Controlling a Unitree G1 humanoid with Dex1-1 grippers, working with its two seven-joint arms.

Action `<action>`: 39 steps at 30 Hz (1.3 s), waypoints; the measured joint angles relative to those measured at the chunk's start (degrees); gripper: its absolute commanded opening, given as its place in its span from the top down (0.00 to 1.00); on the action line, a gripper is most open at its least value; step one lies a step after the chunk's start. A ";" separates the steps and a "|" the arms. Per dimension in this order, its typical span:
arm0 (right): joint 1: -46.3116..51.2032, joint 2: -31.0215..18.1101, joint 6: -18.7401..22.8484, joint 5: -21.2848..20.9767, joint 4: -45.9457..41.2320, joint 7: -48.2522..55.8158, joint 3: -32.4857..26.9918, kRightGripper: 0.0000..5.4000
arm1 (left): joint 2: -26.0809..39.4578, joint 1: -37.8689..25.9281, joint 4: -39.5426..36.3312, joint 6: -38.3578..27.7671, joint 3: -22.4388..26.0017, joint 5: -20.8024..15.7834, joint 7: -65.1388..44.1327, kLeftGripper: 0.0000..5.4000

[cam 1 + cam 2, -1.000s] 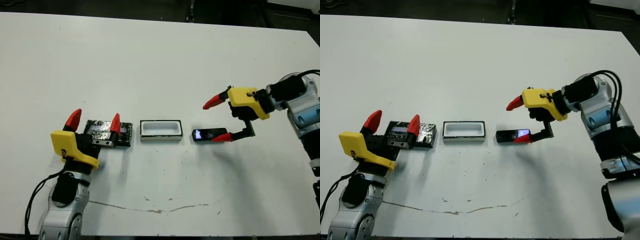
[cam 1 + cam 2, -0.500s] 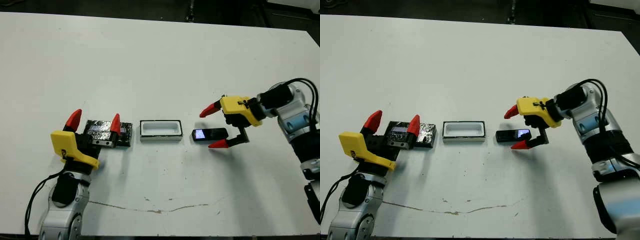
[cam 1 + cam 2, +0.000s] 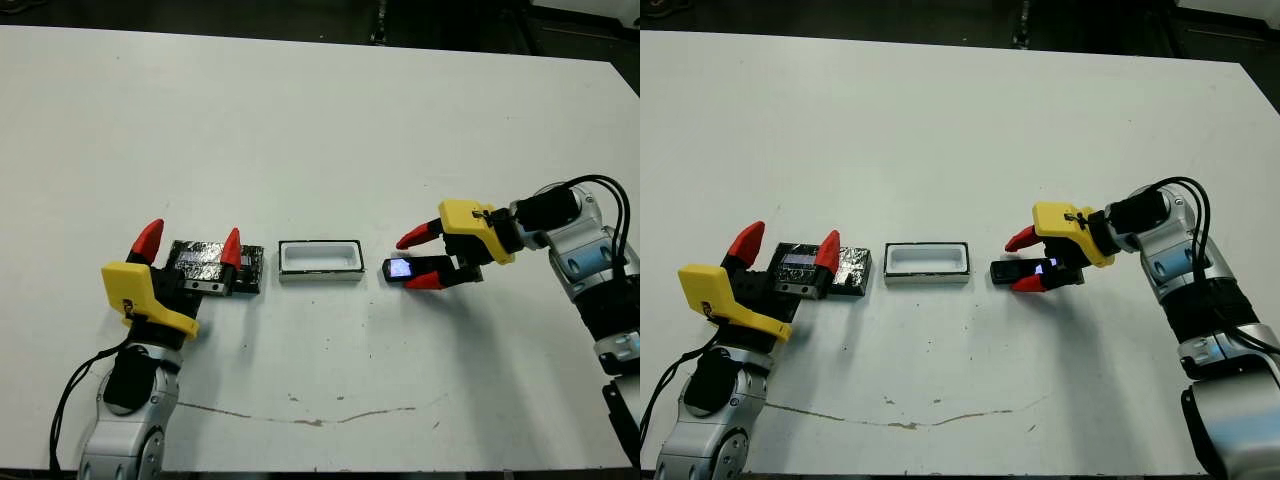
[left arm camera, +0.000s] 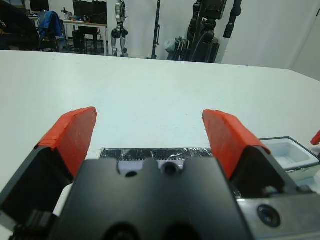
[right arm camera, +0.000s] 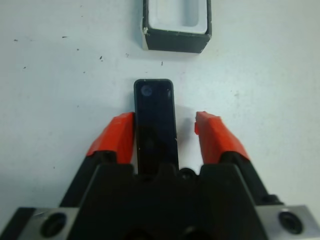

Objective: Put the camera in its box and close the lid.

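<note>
Early going: camera (image 5: 155,117) flat on the desk (image 3: 330,130) just right of the empty box (image 3: 320,259), bracketed by the right end effector (image 5: 165,131), one finger touching, the other apart, so not yet pinched. Lid (image 3: 212,260) left of the box, under the spread left end effector (image 3: 190,240). Left to do: lifting, boxing, lidding.

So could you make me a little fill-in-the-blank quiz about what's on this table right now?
1. The camera lies between the red fingers of the ____ end effector.
2. The box is open and ____ inside.
3. The lid lies on the table by the ____ end effector.

Missing words: right; empty; left
</note>
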 measured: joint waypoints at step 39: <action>-10.71 8.11 23.27 10.39 3.32 -6.25 -9.84 0.69 | -0.26 0.09 -0.20 0.53 -0.09 0.39 1.57 0.00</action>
